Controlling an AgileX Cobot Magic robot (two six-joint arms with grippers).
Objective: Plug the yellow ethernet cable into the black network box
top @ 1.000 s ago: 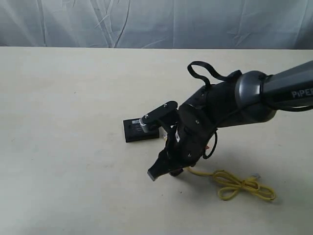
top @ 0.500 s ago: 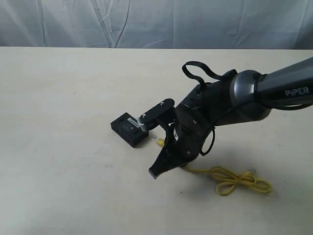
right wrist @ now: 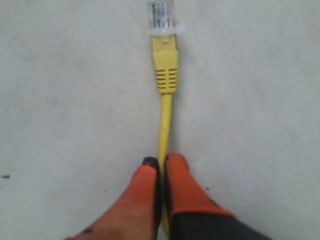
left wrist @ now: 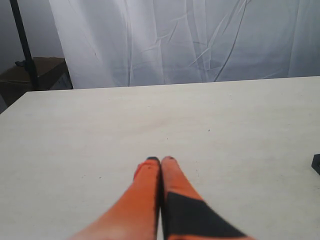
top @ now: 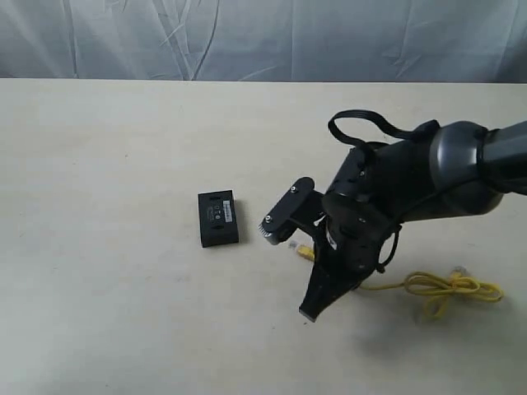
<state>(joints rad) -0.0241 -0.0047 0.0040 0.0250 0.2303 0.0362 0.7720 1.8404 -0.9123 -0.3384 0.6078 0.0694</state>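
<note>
The black network box [top: 218, 218] lies flat on the table, left of the right arm and apart from it. My right gripper [top: 310, 308] [right wrist: 159, 161] is shut on the yellow ethernet cable [right wrist: 164, 117] a short way behind its boot. The clear plug [right wrist: 161, 15] sticks out ahead of the fingertips, just over the table. In the exterior view that plug end [top: 305, 253] points toward the box with a gap between them. The cable's bundled loop [top: 449, 288] trails on the table to the right. My left gripper [left wrist: 160, 160] is shut on nothing above bare table.
A pale tabletop [top: 115, 164] spreads around the box. A grey-white curtain [top: 247, 37] hangs along the far edge. A dark corner [left wrist: 316, 164] shows at the edge of the left wrist view. A black stand [left wrist: 22, 45] rises beyond the table.
The right gripper has pulled back to the right with the cable, dragging the loop along. The box turned on the table and now lies uncovered, clear of the arm.
</note>
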